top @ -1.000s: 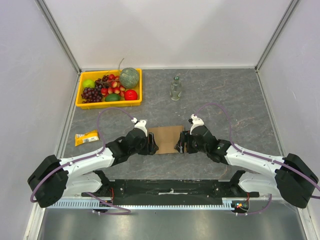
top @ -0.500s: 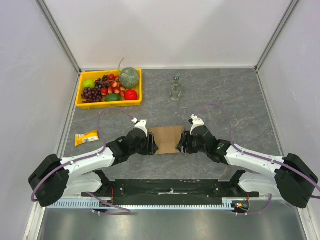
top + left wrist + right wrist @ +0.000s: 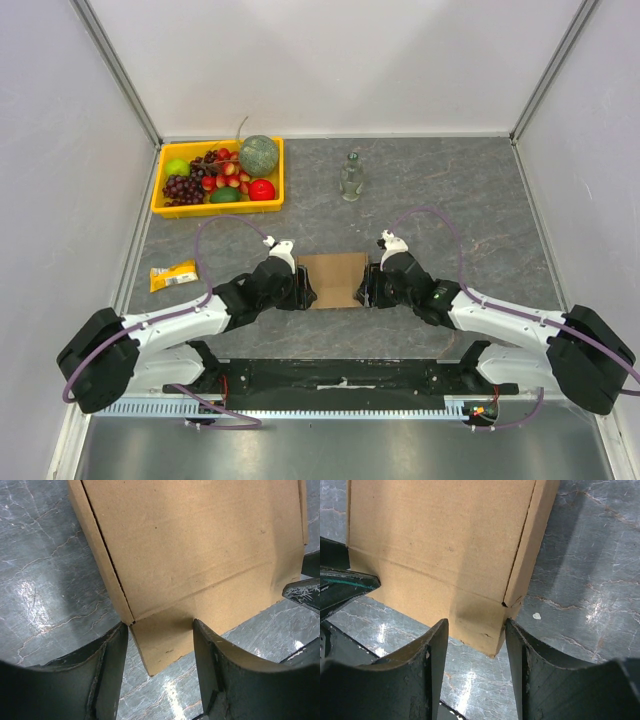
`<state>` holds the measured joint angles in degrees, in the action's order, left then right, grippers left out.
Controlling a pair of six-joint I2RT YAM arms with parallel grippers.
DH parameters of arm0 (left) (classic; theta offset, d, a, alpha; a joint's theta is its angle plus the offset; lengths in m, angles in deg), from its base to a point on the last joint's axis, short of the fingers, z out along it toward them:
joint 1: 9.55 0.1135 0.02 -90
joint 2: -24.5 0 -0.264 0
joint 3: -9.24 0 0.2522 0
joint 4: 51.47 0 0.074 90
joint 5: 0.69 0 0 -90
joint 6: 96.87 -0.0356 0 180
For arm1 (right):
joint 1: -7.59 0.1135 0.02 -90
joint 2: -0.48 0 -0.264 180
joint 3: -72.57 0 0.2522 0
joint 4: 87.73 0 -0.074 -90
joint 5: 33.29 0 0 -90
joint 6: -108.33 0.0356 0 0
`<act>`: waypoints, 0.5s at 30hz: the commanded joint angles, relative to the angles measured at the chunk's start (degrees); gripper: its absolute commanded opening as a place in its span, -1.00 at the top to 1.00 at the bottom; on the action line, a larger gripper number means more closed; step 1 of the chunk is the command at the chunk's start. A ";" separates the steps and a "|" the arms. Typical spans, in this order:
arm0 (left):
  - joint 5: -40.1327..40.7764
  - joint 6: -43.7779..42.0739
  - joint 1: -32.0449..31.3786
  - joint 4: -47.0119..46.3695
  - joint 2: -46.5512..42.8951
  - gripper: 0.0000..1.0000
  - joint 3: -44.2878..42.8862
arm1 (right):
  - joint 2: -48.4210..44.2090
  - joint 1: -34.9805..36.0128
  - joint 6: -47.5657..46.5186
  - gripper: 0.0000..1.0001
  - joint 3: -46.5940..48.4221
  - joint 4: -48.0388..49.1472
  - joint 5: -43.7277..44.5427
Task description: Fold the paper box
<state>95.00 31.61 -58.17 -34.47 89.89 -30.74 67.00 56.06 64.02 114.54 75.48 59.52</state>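
2 grippers meet the box (image 3: 333, 278) from opposite ends. It lies flat on the worktop (image 3: 450, 200), close to the near edge and about midway between the left and right edges. It already looks closed, with the lid down and the creases showing along the side and front walls, so I judge the folding to be almost done and this to be a squaring or pressing step.

The left gripper (image 3: 303, 290) sits at the box's left end. In its wrist view the near-left corner pokes into the gap of the left gripper (image 3: 160, 627), with 1 finger (image 3: 107, 675) just beside the side wall and the other over the front wall. The jaws stand partly spread around that corner. Whether they pinch it or only bracket it I cannot tell.

The right gripper (image 3: 367, 290) mirrors this at the right end, where the near-right corner sits inside the gap of the right gripper (image 3: 476, 625). Its jaws are also partly spread, and again I cannot tell if they grip.

Bracing both near corners probably stops the light cardboard from sliding or twisting. Uneven pressure could skew it or spring a wall open.

The tray (image 3: 215, 209) of fruit in the far left corner, the bottle (image 3: 350, 178) and the packet (image 3: 174, 275) by the left edge lie well apart from the work.
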 commanded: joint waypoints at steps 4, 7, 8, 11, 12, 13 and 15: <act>-0.07 0.37 -0.33 -3.07 1.41 -0.19 0.81 | 1.15 0.14 1.15 -0.12 -0.78 4.15 -0.44; 0.28 -0.51 -0.33 -4.74 1.67 -0.18 1.25 | 1.24 0.22 1.24 -0.12 -1.40 4.70 0.09; 0.54 -0.86 -0.33 -4.83 1.68 -0.18 1.34 | 1.33 0.22 1.33 -0.11 -1.66 4.96 0.35; 0.90 -1.56 -0.42 -5.00 1.94 -0.18 1.34 | 1.33 0.14 1.42 -0.11 -2.01 5.14 0.62; 1.07 -1.74 -0.34 -5.00 2.03 -0.19 1.34 | 1.24 0.14 1.42 -0.11 -2.01 5.14 0.71; 1.16 -1.91 -0.25 -5.00 2.11 -0.18 1.26 | 1.07 0.14 1.42 -0.11 -2.10 5.14 0.79; 1.16 -2.09 -0.42 -4.92 2.03 -0.19 1.17 | 0.63 0.14 1.33 -0.11 -2.01 5.05 1.06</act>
<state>95.13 31.32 -58.20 -36.65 91.55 -29.73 67.98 56.08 64.42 112.92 77.73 59.76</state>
